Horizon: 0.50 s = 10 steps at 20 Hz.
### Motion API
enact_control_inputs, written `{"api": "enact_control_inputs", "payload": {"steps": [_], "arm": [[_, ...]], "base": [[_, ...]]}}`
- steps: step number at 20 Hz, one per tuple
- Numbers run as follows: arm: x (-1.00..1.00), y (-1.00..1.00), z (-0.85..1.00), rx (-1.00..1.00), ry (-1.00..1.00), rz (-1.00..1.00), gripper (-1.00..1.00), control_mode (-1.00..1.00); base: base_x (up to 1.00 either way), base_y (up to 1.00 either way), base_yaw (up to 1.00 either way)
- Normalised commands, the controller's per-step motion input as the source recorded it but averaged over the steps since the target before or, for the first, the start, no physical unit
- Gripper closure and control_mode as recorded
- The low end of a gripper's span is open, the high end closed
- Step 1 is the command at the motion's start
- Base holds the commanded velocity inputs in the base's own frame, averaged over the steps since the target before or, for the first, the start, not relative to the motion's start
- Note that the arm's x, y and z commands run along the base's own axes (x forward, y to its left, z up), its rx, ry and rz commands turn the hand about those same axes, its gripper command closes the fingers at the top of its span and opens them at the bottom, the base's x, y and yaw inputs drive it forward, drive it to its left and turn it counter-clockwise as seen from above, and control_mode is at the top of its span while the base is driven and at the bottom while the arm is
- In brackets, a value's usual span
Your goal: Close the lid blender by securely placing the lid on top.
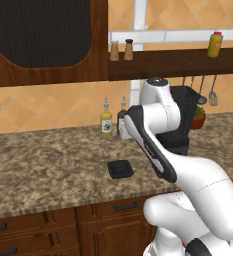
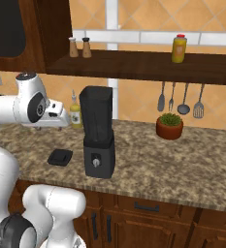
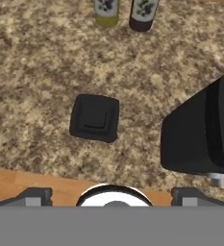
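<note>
Lid flat on counter, blender beside it, uncovered

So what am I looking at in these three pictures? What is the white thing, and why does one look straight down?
The white thing is a robot arm. Two pictures come from cameras behind it, one to its left and one to its right. The third comes from a camera on its hand, looking down past the end effector, which is open and holds nothing. On the stone counter lies a small black lid, flat and untouched. Beside it stands the tall black blender, its jar not yet covered. Two sauce bottles stand by the wall and a potted plant farther along.
</note>
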Motion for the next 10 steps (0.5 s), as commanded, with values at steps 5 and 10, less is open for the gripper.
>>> {"api": "enact_control_inputs", "payload": {"steps": [5,10], "arm": [[0.00,0.74,-0.79,0.02,0.00,0.00,-1.00,-1.00],[0.00,0.22,-0.78,0.10,0.00,-0.04,-1.00,-1.00]], "base": [[0.00,0.00,0.00],[0.00,0.00,0.00]]}}
